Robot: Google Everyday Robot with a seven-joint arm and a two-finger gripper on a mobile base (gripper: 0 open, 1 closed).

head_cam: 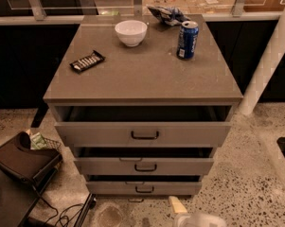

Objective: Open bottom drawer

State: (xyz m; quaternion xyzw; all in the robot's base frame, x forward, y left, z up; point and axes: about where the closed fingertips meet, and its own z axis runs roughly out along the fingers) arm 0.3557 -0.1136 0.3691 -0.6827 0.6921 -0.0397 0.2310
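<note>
From my seat, the grey cabinet (142,82) stands on a pale speckled floor (248,174), its tabletop catching a soft overhead glare, with dark panels (19,65) just behind it under a light rail (33,20) that carries glass panes on metal posts. Right of the cabinet a white pillar (269,63) leans up from the floor; left of it lie a dark case (21,159) and loose black cables (61,215). My pincer (177,206) sits low before the cabinet's front, at the bottom edge of view.
</note>
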